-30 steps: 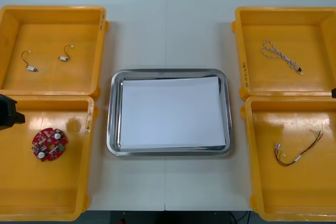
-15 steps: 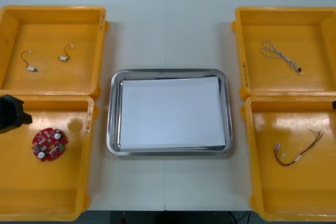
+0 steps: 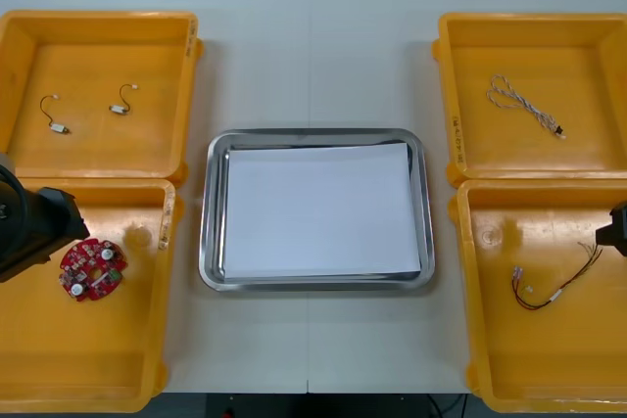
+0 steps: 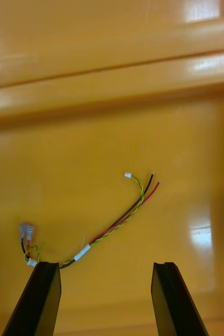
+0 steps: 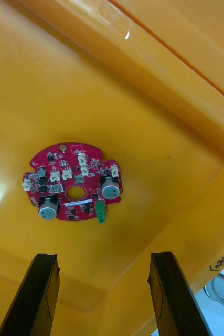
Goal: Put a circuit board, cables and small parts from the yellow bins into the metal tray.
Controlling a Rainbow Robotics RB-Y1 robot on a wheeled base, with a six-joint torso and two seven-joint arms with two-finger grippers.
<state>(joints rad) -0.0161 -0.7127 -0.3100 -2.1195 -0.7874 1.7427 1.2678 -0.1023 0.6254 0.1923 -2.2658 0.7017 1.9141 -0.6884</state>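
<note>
Yellow plastic walls the near-left bin (image 3: 167,232), and on its floor the round red circuit board (image 3: 92,268) lies flat, with the left gripper (image 3: 59,229) just beside it on the side away from the metal tray (image 3: 209,242). From the left wrist, the board sits ahead of the two black fingers (image 5: 43,283), left of the gap's centre. They are spread wide and hold nothing. Being round, the board offers no long axis to line up with, so a forward, leftward and downward reach looks like all that is needed. The tray, white inside, has none of the task's things in it yet. In the near-right bin (image 3: 460,271) the red and yellow cable (image 3: 554,286) lies towards the tray from the right gripper (image 3: 617,227), which hangs at the bin's outer side. This gripper is also wide open and has hold of nothing. The cable runs slantwise ahead of it, one end close by a fingertip. The left arm looks nearer its pick.
</note>
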